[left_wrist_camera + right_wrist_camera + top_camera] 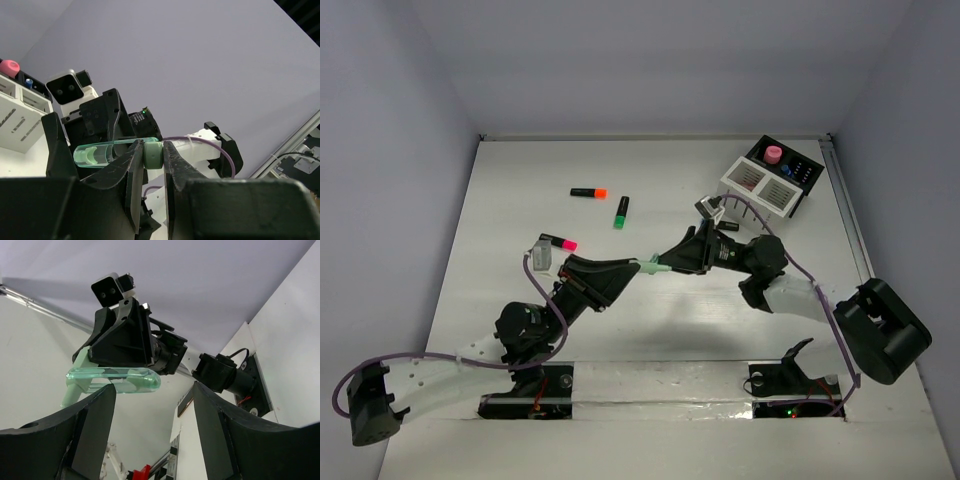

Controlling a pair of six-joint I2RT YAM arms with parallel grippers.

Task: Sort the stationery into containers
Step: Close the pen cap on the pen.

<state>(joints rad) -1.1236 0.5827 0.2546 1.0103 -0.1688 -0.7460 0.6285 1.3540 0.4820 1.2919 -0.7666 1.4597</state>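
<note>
My left end effector (152,156) was clenched on the stem of the green T-piece (107,152). My right end effector (152,402) gaped wide, fingers flanking its clear head.

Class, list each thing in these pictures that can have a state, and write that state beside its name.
left gripper, jaws shut on the green T-shaped piece
green T-shaped piece, gripped, held aloft
right gripper, jaws open, gripping nothing
orange-capped highlighter, capped, lying flat
green-capped highlighter, capped, lying flat
pink-capped highlighter, capped, lying flat
</note>
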